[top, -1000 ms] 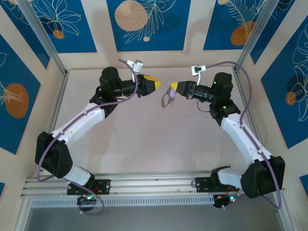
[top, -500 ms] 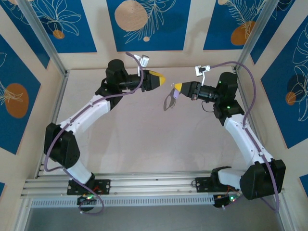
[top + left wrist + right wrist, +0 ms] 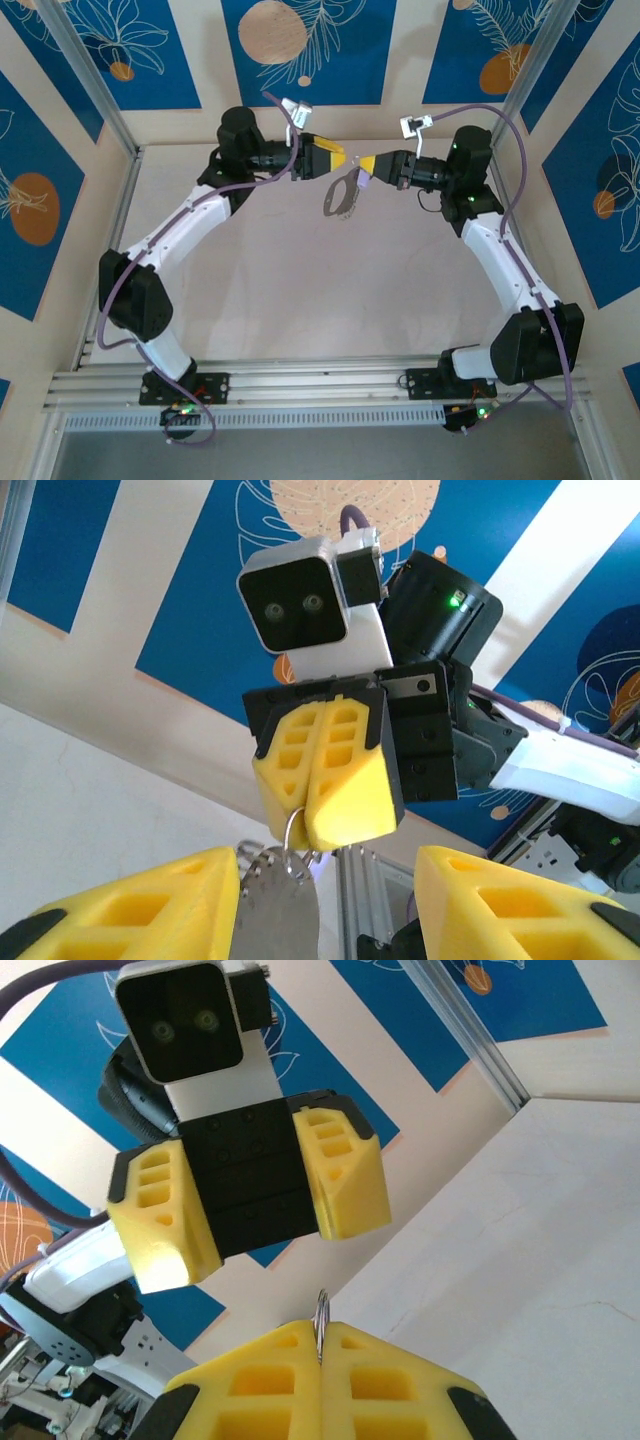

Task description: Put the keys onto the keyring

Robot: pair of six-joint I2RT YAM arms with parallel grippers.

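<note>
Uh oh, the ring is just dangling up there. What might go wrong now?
The right gripper pinches just a thin bit of the keyring, hanging above the table, so it might slip and fall. The open left gripper is very near; they might bump, or the loose keyring may swing away.

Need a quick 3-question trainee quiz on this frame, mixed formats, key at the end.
1. True or false: the keyring hangs below the gripper that pinches it.
2. Which gripper is shut on it? A) left B) right C) both
3. Fill in: the left gripper faces it with its jaws ____.

Key:
1. True. In the left wrist view it dangles under the right gripper.
2. B
3. open
</note>
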